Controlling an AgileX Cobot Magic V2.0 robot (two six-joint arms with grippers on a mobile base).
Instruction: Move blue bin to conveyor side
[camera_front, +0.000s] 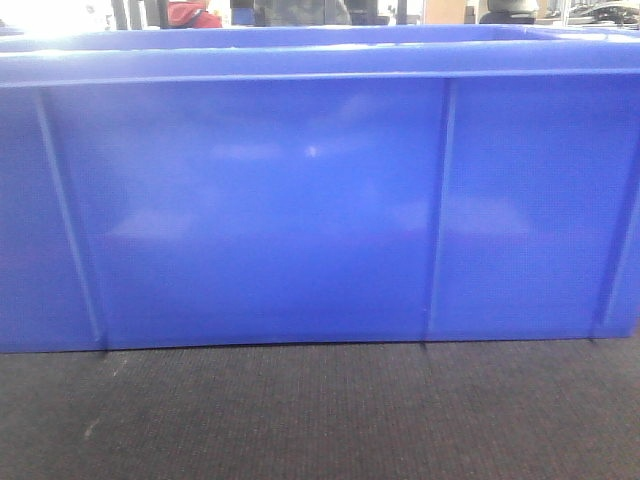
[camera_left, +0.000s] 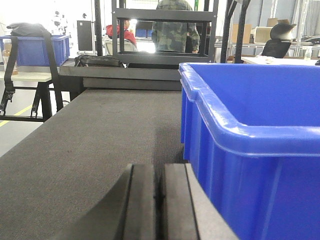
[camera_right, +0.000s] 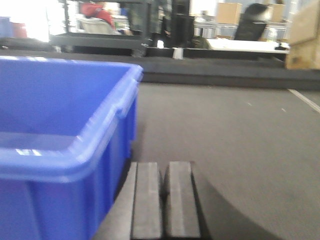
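Exterior front-facing view: your camera faces one long wall of the blue bin (camera_front: 300, 210), which fills nearly the whole width. The wall is smooth and glossy, with a few thin vertical ribs and a thick rim along the top. The bin stands flat on the conveyor (camera_front: 320, 415), whose dark woven belt runs across the foreground. Neither gripper shows here.

Left wrist-mounted view: your left gripper (camera_left: 160, 200) sits low at the bottom edge, its two dark pads pressed together with only a thin seam between them, holding nothing. The blue bin (camera_left: 250, 165) stands just to the right of it, one corner of its rim nearest the camera; whether the pads touch the wall cannot be told. The conveyor (camera_left: 85, 150) stretches away to the left and ahead. Beyond it you see a dark metal rack (camera_left: 165, 55), a person in a camouflage jacket (camera_left: 175, 27) and another blue crate (camera_left: 37, 50) on a stand.

Right wrist-mounted view: your right gripper (camera_right: 164, 200) is likewise closed, pads side by side, empty. The blue bin (camera_right: 60, 150) stands just to its left on the conveyor (camera_right: 235, 135). Cardboard boxes (camera_right: 305, 37) stand at far right.
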